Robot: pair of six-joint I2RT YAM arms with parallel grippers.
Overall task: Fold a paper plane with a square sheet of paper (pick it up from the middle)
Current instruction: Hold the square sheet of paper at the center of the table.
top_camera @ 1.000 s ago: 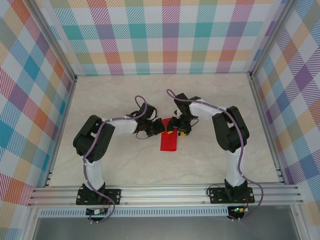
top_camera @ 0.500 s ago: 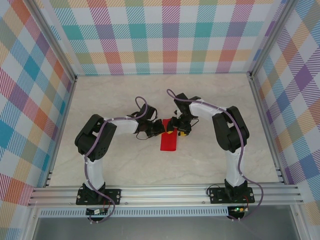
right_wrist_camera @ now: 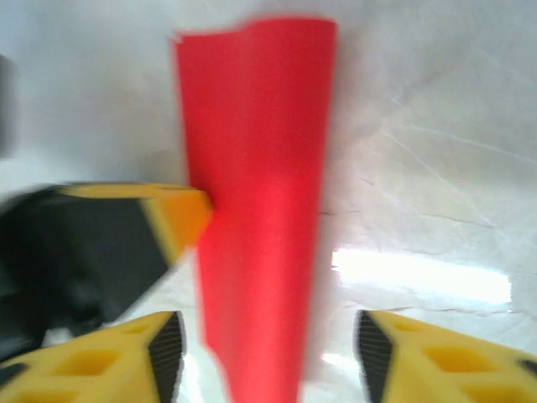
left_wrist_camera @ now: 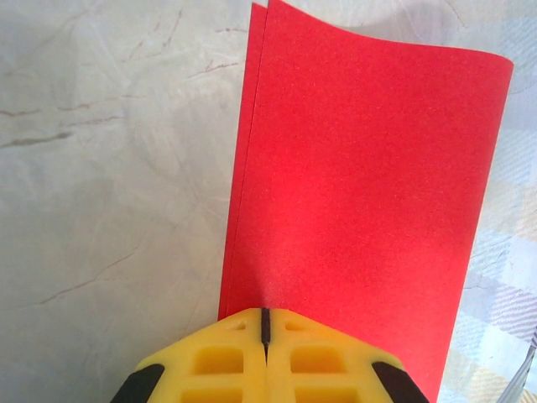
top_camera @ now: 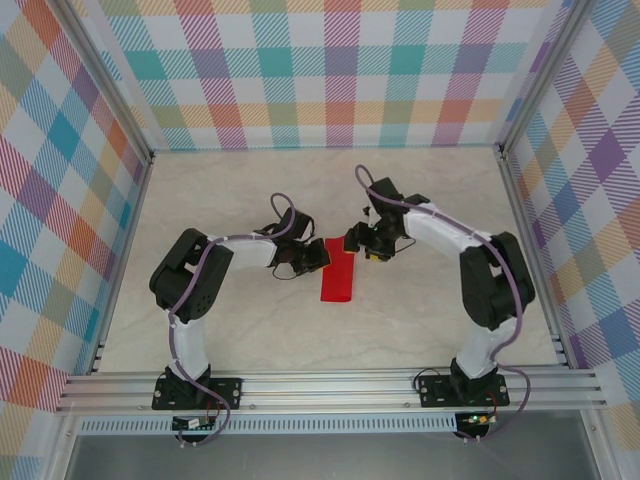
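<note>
From the overhead camera I see a pale marbled table (top_camera: 250, 330), boxed in by checked walls (top_camera: 340, 80) on three sides, with an aluminium rail (top_camera: 330, 385) along the near edge. The red paper (top_camera: 338, 282) lies near the middle of the table as a narrow rectangle, long side running away from the arms. It is folded double (in the left wrist view (left_wrist_camera: 361, 185) its two long edges sit slightly offset). Bare table surrounds it, and the walls and rail stand well apart from it.

The left gripper (top_camera: 317, 256) sits at the paper's far left corner, jaws together. In its own camera the gripper (left_wrist_camera: 264, 323) rests on the sheet's near edge, and the sheet shows flat-on beyond it. I cannot tell whether any layer is nipped between the fingers. The right gripper (top_camera: 356, 242) is just beside the far right corner, jaws apart. In its wrist view (right_wrist_camera: 268, 353) the paper (right_wrist_camera: 260, 210) runs up between the two fingers without touching either.

That right wrist view is blurred, so the paper's edges look soft. A yellow fingertip (right_wrist_camera: 180, 218) of the left gripper touches the paper's left edge there. The sheet's far edge curls upward in the left wrist view. Both arms crowd the far end of the paper, while the near end lies free.
</note>
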